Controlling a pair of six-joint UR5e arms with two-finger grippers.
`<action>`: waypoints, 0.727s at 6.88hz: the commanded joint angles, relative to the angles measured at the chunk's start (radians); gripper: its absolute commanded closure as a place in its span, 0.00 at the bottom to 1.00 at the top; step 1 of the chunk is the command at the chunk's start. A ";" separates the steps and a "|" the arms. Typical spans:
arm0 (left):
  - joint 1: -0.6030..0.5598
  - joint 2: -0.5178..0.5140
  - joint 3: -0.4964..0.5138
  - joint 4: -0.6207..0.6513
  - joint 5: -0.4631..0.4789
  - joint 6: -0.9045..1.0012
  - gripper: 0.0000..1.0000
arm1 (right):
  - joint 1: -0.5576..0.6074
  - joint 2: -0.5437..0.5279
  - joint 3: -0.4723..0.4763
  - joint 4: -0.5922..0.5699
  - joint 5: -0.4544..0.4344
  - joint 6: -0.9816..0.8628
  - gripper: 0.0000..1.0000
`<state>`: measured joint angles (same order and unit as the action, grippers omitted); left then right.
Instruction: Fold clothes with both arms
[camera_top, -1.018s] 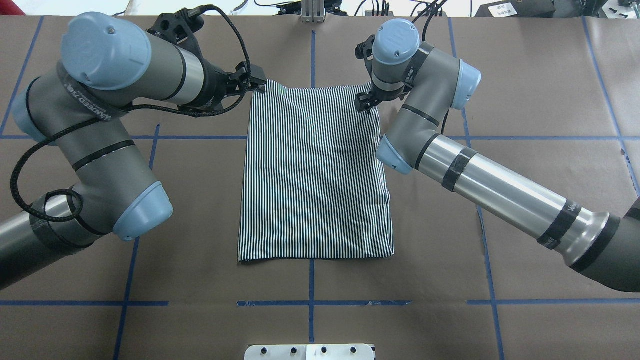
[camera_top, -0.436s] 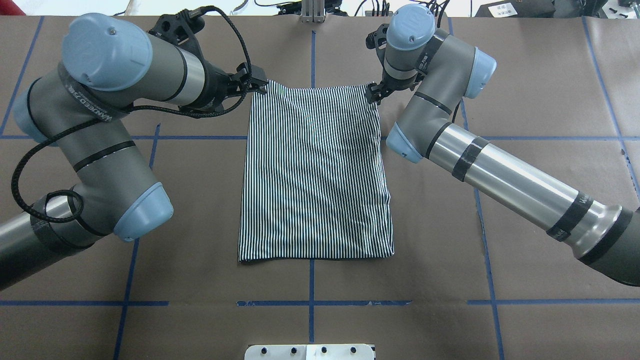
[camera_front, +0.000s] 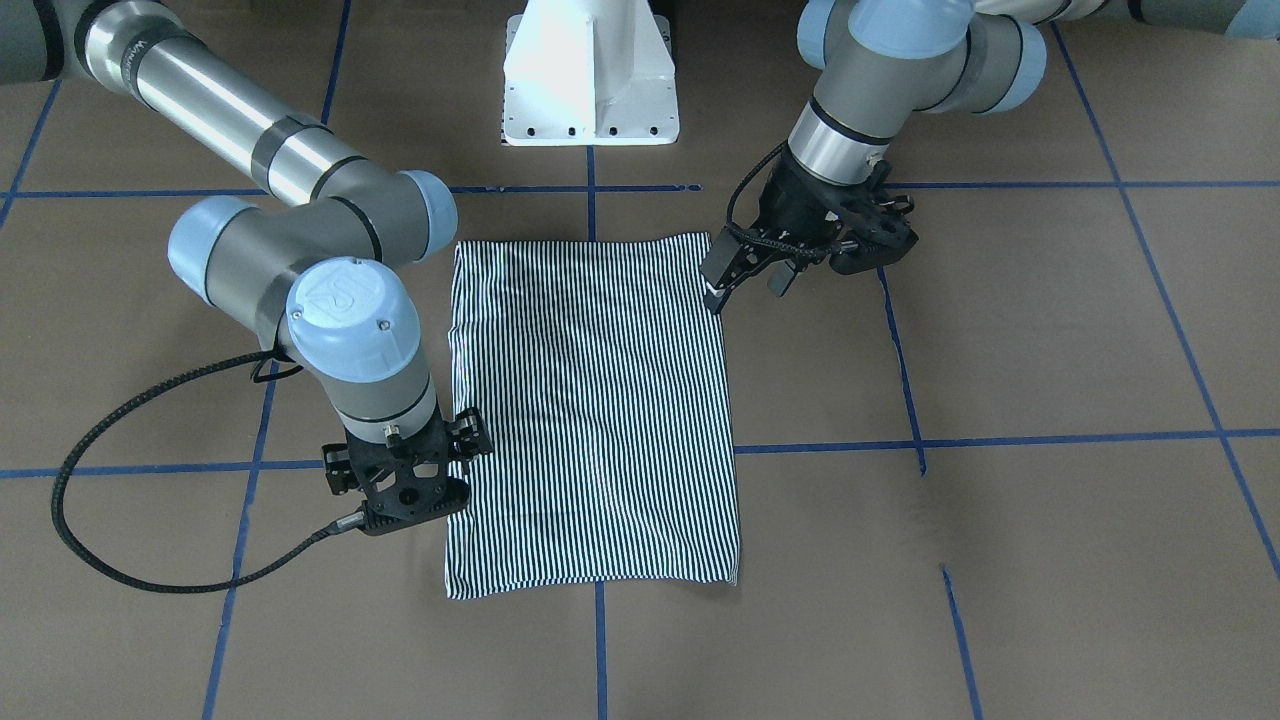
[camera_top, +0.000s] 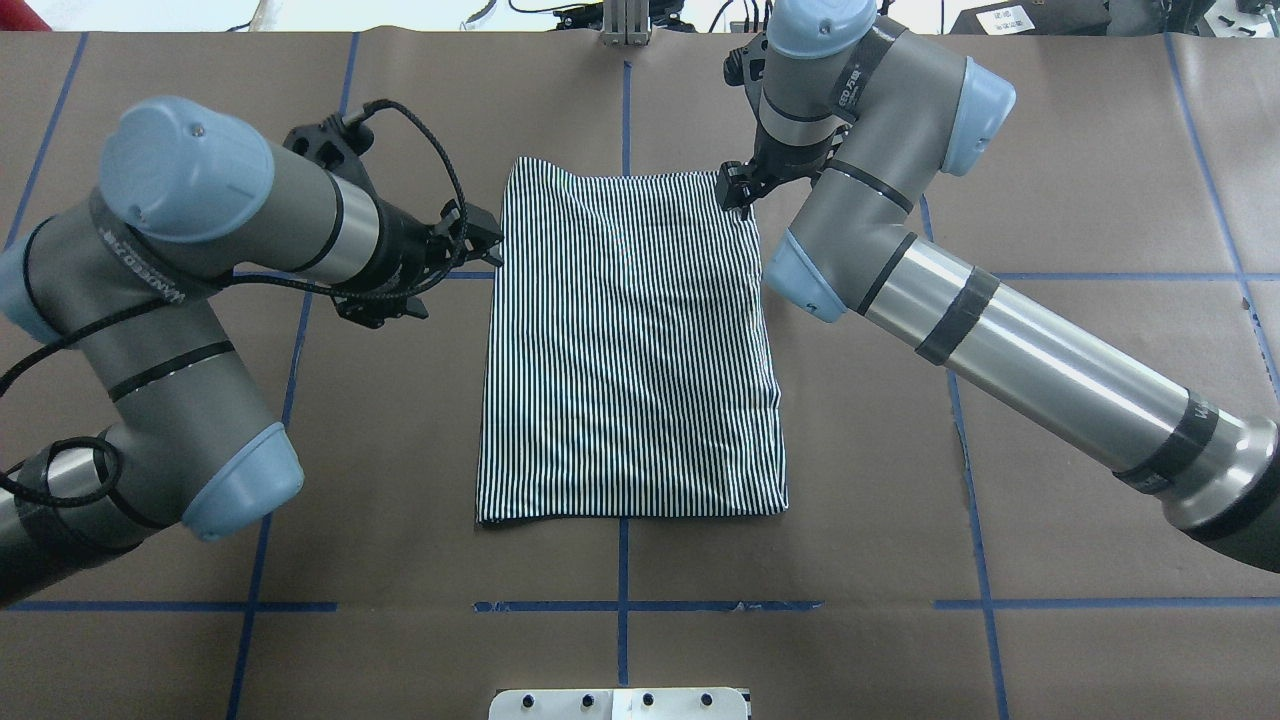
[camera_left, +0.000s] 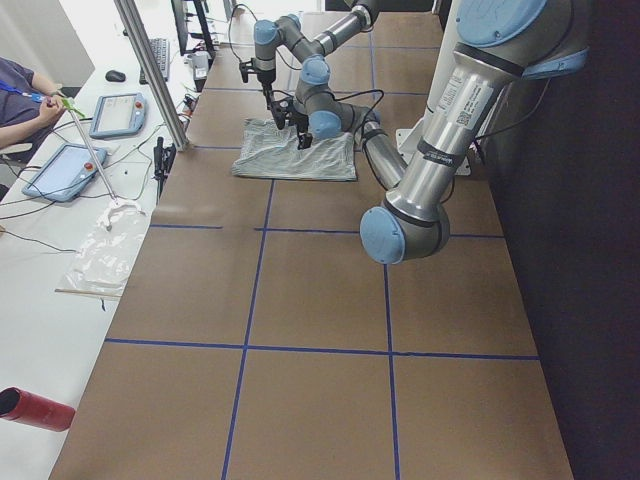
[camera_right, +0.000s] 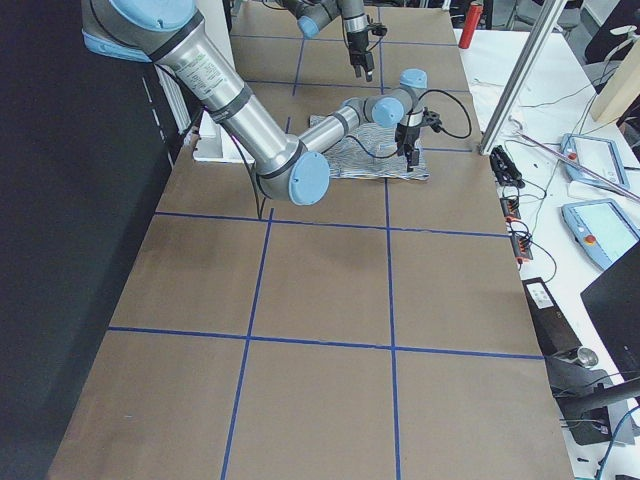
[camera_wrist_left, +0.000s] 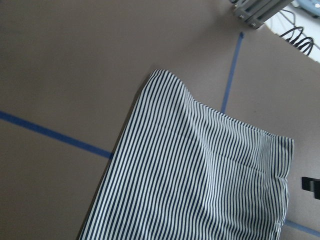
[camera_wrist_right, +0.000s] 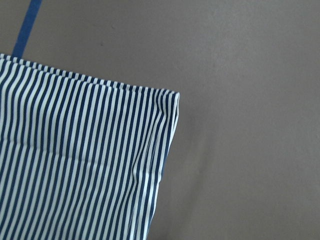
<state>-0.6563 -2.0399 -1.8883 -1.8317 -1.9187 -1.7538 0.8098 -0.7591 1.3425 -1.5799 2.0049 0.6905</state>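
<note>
The striped polo shirt (camera_top: 630, 350) lies folded into a flat rectangle at the table's middle, also in the front view (camera_front: 595, 410). Collar, buttons and logo are hidden. My left gripper (camera_top: 488, 240) is open and empty, just off the shirt's left edge near the far corner; the front view (camera_front: 725, 280) shows its fingers spread. My right gripper (camera_top: 735, 190) hangs over the far right corner, its fingers mostly hidden under the wrist (camera_front: 410, 505). It looks open. That corner (camera_wrist_right: 170, 97) lies flat and free in the right wrist view. The left wrist view shows the shirt (camera_wrist_left: 200, 185) flat.
The white pedestal base (camera_front: 590, 70) stands at the robot's side. Blue tape lines (camera_top: 620, 605) grid the brown table cover. A metal post (camera_top: 625, 20) stands at the far edge. An operators' bench with tablets (camera_left: 60, 170) runs beyond it.
My left gripper has drawn back from the far left corner toward the robot. My right gripper has risen slightly over the far right corner.
</note>
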 joint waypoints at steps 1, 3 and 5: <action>0.200 0.029 -0.038 0.136 0.129 -0.197 0.00 | -0.035 -0.174 0.256 -0.002 0.063 0.318 0.00; 0.312 0.023 0.012 0.157 0.223 -0.306 0.00 | -0.117 -0.319 0.354 0.208 -0.045 0.388 0.00; 0.328 0.018 0.052 0.157 0.244 -0.329 0.00 | -0.129 -0.306 0.359 0.199 -0.048 0.420 0.00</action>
<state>-0.3449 -2.0218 -1.8577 -1.6759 -1.6928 -2.0611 0.6929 -1.0615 1.6903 -1.3878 1.9664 1.0835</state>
